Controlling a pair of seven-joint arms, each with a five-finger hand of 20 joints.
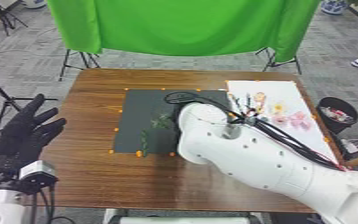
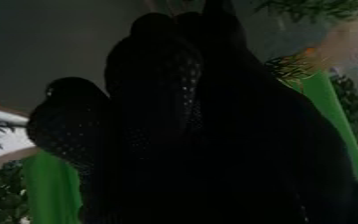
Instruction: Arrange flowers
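When scanning rightward, first meet the left hand (image 1: 22, 134), fingers extended and open, beside the wooden table (image 1: 79, 167); then, on the dark mat (image 1: 142, 104), a green sprig (image 1: 145, 140), long axis near-to-far, nearer to the right arm (image 1: 266, 166). Can't tell the right hand's (image 2: 158, 65) grip. Further right, pink flowers (image 1: 298, 119) on white paper (image 1: 286, 91); past the table, a wastebin (image 1: 339, 124).
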